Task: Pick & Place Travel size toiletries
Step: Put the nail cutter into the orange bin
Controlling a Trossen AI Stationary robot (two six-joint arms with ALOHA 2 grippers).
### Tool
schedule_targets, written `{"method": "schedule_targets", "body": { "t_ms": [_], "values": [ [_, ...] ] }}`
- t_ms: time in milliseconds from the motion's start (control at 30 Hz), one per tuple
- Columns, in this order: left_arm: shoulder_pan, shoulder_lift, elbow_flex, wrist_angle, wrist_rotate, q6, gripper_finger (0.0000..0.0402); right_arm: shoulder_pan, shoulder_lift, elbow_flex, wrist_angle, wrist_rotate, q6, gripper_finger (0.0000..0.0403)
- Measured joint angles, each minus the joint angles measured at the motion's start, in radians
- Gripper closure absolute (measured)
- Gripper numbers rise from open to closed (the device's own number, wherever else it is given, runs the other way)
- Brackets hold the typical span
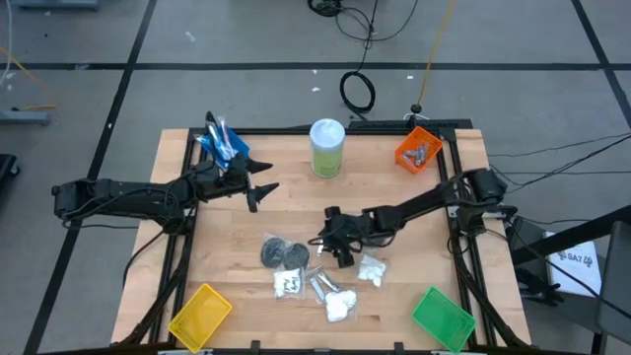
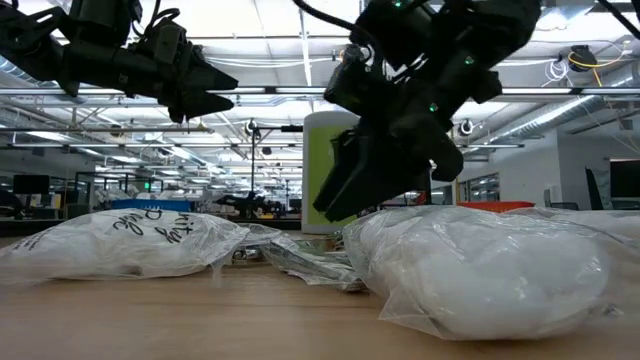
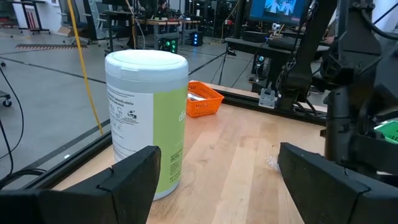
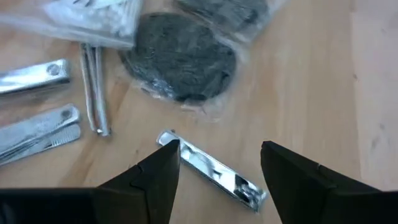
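Travel size toiletries (image 1: 314, 276) clustered mid-worktop (image 1: 414, 217); shiny silver metal clipper (image 4: 211, 168) lying flat between open, empty right end effector (image 4: 217, 171) fingers. Lower squarely, straddle narrow sides, close gently to avoid skidding. Left end effector (image 1: 264, 187) open, empty, waiting beside tall pale-green canister (image 1: 326, 148).

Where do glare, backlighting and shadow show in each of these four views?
Right wrist view: bright glints on the silver nail clipper between the fingers of the open right gripper. Low view: ceiling lights behind leave that gripper a dark silhouette; the nearest white packet shines. Left wrist view: the open left gripper looks dark against the lit canister. High view: even light, no strong shadows on the table.
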Motion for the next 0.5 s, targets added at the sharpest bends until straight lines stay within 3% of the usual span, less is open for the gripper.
{"method": "schedule_targets", "body": {
  "t_ms": [200, 500],
  "values": [
    [0.0, 0.0, 0.0, -0.001, 0.0, 0.0, 0.008, -0.03, 0.05, 0.02, -0.022, -0.08, -0.027, 0.0196],
    [0.0, 0.0, 0.0, 0.0, 0.0, 0.0, 0.008, -0.048, 0.069, 0.022, -0.127, -0.074, 0.036, 0.0206]
  ]
}}
